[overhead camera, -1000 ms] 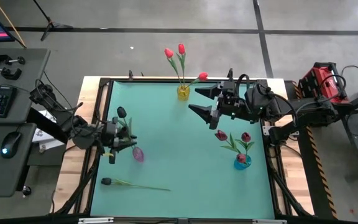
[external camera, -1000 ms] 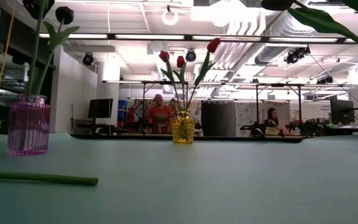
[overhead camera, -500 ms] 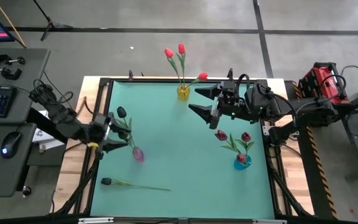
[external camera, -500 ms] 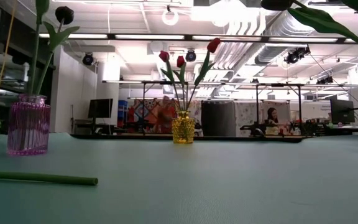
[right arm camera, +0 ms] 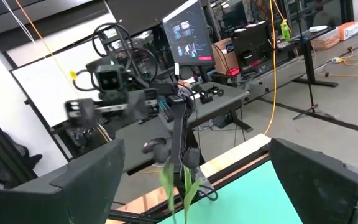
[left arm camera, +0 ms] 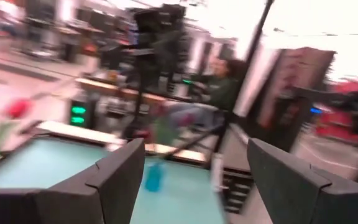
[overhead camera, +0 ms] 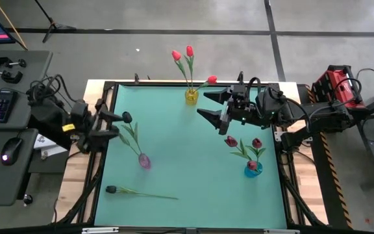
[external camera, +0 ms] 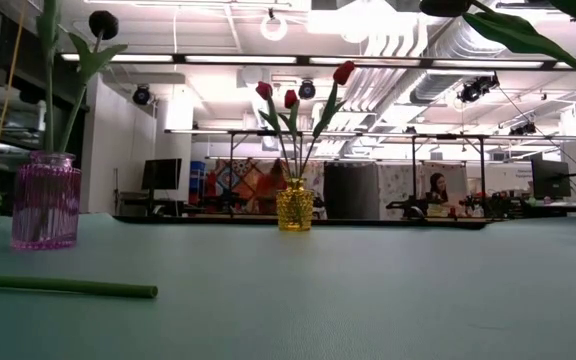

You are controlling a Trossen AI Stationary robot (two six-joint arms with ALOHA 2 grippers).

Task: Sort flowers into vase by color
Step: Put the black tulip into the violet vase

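Left gripper [overhead camera: 109, 125] gaped empty by the pink vase [overhead camera: 145, 160], dark tulip [overhead camera: 126, 117] inside. Last tulip [overhead camera: 112, 190] lay near the front edge: best pinched mid-stem. Right gripper [overhead camera: 208, 104] waited, open.

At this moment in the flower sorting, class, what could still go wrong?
1. The dark tulip leans slightly in the pink vase; its weight could tip the vase or slide out.
2. The left pincer, open, is close to that tulip and could snag it.
3. The last flower lies flat on the mat near the front edge, so grasping its thin stem may fail.
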